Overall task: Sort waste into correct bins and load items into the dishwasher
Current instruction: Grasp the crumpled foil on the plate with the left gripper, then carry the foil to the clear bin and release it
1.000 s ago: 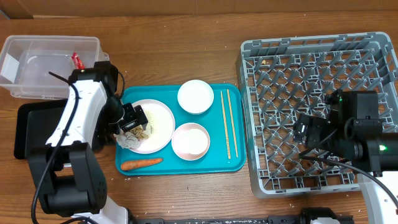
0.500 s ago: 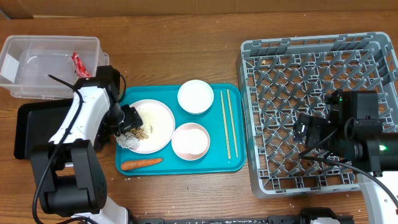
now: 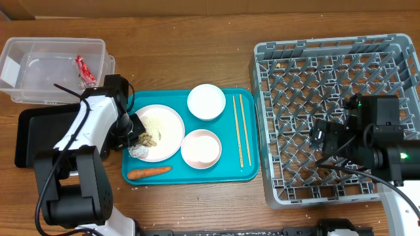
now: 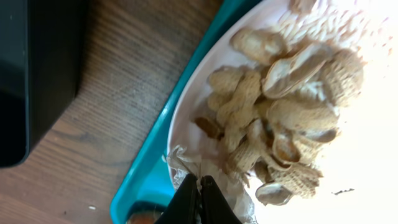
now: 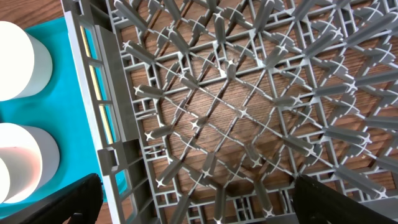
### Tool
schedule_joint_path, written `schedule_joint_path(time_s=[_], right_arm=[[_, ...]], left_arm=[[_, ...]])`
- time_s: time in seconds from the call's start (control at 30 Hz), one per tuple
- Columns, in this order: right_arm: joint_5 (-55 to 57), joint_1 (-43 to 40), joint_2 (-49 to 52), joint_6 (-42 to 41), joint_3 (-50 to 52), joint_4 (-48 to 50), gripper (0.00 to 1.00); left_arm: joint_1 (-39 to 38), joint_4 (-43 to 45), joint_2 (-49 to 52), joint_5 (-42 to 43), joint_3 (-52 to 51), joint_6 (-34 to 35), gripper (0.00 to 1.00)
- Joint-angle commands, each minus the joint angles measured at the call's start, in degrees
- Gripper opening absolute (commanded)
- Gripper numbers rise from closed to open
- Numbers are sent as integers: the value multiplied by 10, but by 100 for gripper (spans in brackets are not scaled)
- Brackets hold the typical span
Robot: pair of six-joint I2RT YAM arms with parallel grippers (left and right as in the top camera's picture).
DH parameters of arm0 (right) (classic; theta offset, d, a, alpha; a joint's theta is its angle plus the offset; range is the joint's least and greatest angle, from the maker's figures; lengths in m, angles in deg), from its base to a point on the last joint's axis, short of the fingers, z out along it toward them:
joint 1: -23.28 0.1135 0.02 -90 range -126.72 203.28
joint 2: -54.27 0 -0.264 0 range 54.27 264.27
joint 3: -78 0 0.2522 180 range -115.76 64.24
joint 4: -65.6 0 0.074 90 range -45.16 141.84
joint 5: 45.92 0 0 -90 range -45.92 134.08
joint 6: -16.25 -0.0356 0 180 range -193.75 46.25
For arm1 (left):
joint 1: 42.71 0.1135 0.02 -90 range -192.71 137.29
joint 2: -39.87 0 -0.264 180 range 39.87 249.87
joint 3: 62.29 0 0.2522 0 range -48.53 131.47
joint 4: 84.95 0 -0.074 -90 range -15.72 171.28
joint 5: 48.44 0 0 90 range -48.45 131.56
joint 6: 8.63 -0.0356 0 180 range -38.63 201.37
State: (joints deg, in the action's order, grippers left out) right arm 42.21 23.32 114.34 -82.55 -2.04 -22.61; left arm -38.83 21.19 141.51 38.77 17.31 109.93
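Observation:
My left gripper (image 3: 136, 139) (image 4: 200, 184) is down at the near-left rim of the white plate (image 3: 169, 126) (image 4: 373, 162), shut on a thin edge of the silvery-white paper wad (image 3: 138, 151) (image 4: 239, 198). Beige food scraps (image 3: 148, 138) (image 4: 280, 93) with white rice are piled on the plate beside it. The orange carrot (image 3: 149, 172) lies on the teal tray's front. Two white bowls (image 3: 206, 101) (image 3: 201, 148) and the chopsticks (image 3: 239, 128) also rest on that tray. My right gripper (image 3: 326, 142) (image 5: 199, 200) hangs open over the grey dishwasher rack (image 3: 328, 78) (image 5: 236, 106), holding nothing.
The clear tub (image 3: 39, 72) at the far left holds the red wrapper (image 3: 83, 69). The black tray (image 3: 33, 134) (image 4: 31, 74) lies in front of it, left of the teal tray (image 3: 246, 172). My left arm's body covers part of the black tray.
My left gripper has closed from wide open and now pinches the paper wad's edge. Its arm moved down and slightly left. The right arm has not moved.

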Motion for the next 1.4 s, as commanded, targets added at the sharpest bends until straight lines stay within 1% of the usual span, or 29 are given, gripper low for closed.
schedule_joint_path(time_s=[0.0,0.17,0.27,0.37,0.43,0.53,0.63,0.67,0.7,0.73,0.87,0.93,1.0,1.03,1.1,1.17,1.23,1.27,1.37], right_arm=[[8,-2,-3,-2,-15,4,100],[10,-2,-3,-2,-15,4,100],[17,-2,-3,-2,-15,4,100],[19,-2,-3,-2,-15,4,100],[19,-2,-3,-2,-15,4,100],[19,-2,-3,-2,-15,5,100],[19,-2,-3,-2,-15,5,100],[19,-2,-3,-2,-15,5,100],[18,-2,-3,-2,-15,5,100],[18,-2,-3,-2,-15,7,100],[18,-2,-3,-2,-15,9,100],[18,-2,-3,-2,-15,12,100],[18,-2,-3,-2,-15,12,100],[18,-2,-3,-2,-15,12,100],[18,-2,-3,-2,-15,11,100],[18,-2,-3,-2,-15,11,100],[18,-2,-3,-2,-15,11,100],[19,-2,-3,-2,-15,11,100],[19,-2,-3,-2,-15,11,100]], left_arm=[[4,-22,1,6,35,0,4],[10,-80,-9,13,133,-18,4],[15,-110,-13,8,211,-34,4],[20,-113,-13,-14,275,-38,4],[28,-101,-13,-49,308,-37,4],[42,-49,-13,-117,331,-38,4],[64,32,-9,-171,329,-39,4],[72,56,-6,-174,329,-45,4],[88,103,4,-172,329,-60,4],[96,124,11,-172,329,-63,4],[118,178,42,-171,329,-63,4],[133,206,79,-171,329,-63,4],[141,219,97,-169,329,-63,13],[143,225,105,-167,329,-63,19],[146,236,116,-167,329,-63,37],[146,245,118,-165,329,-68,60],[146,257,116,-151,334,-95,73],[143,257,112,-138,343,-112,75],[140,236,98,-73,374,-139,75]])
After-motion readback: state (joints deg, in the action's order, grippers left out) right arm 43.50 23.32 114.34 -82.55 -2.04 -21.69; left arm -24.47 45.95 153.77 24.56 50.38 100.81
